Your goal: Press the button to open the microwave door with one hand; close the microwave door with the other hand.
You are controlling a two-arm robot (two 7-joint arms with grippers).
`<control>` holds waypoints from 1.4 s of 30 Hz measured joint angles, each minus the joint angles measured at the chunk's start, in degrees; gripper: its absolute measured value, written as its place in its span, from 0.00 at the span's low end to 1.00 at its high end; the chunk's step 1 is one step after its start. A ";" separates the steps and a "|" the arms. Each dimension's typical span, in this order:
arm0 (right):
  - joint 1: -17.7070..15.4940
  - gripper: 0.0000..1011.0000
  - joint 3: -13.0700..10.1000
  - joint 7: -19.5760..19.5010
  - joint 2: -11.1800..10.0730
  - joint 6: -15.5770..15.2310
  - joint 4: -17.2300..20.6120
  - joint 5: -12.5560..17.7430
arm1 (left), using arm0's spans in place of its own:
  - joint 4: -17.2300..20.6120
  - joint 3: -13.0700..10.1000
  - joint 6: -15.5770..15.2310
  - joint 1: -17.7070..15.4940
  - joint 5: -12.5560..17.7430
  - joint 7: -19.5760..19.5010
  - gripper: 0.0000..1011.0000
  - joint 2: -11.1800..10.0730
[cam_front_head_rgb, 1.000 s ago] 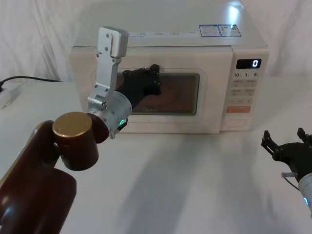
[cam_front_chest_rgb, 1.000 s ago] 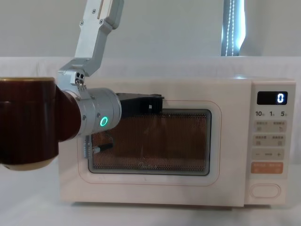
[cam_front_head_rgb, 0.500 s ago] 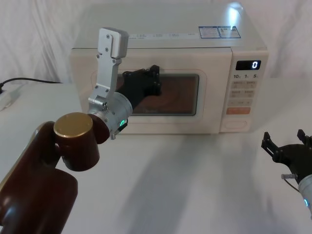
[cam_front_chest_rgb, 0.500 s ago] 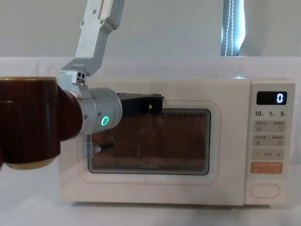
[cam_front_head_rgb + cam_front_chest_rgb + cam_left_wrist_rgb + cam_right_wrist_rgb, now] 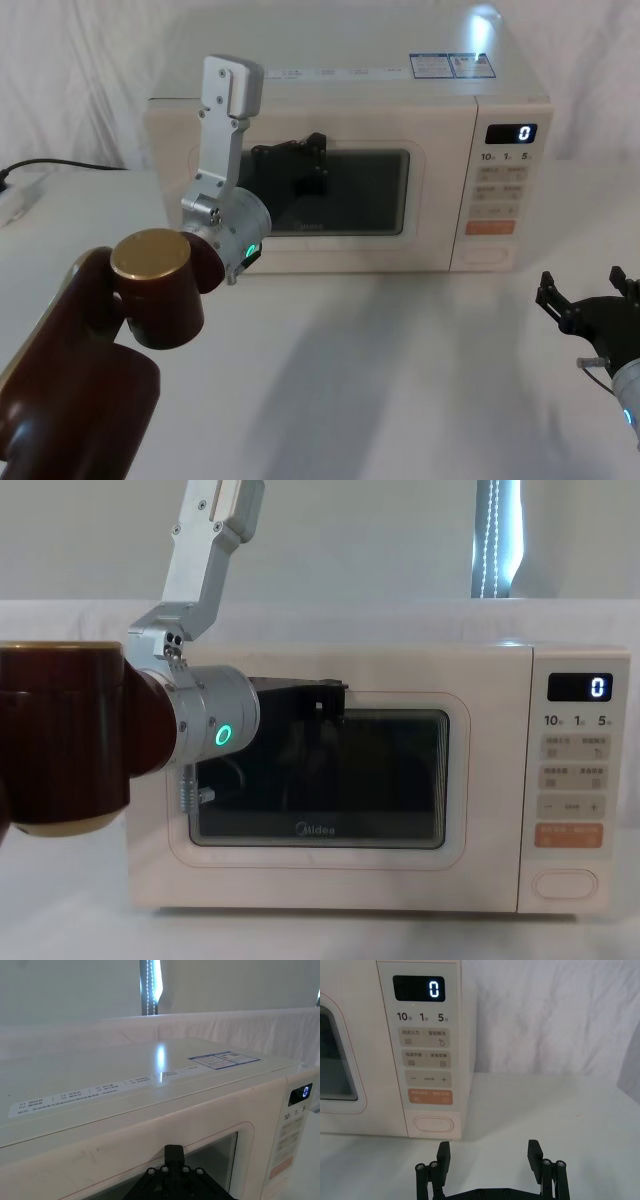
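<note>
The cream microwave stands at the back of the white table. Its door [image 5: 350,255] [image 5: 320,880] lies flush with the front and its glass window is dark. My left gripper [image 5: 318,165] [image 5: 338,698] [image 5: 173,1152] rests against the door's upper left part, at the window's top edge, fingers together. The button [image 5: 483,252] [image 5: 434,1124] [image 5: 564,884] is the wide cream key at the bottom of the control panel. My right gripper [image 5: 583,282] [image 5: 489,1152] hovers open over the table in front of the panel, well short of the button.
An orange key [image 5: 430,1096] sits just above the button, and the display [image 5: 510,132] reads 0. A black cord and a white power strip [image 5: 20,195] lie at the table's far left. White cloth hangs behind the microwave.
The window has gone from a lit orange glow to dark. Both arms stay almost where they were.
</note>
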State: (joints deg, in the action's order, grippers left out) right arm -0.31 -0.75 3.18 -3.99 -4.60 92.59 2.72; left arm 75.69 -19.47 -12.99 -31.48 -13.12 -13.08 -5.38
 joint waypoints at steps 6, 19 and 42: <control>0.00 0.99 0.00 0.00 0.00 0.00 0.00 0.00 | 0.45 0.31 -0.56 0.20 -0.28 -0.03 0.00 0.14; 0.00 0.99 0.00 0.00 0.00 0.00 0.00 0.00 | 8.32 0.48 -3.70 4.84 -2.47 0.39 0.00 -0.45; 0.00 0.99 0.00 0.00 0.00 0.00 0.00 0.00 | 24.05 4.98 -1.08 19.93 -2.09 3.31 0.54 -7.59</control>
State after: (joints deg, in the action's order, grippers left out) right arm -0.31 -0.75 3.18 -3.99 -4.60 92.60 2.72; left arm 99.74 -14.49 -14.07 -11.56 -15.22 -9.78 -12.97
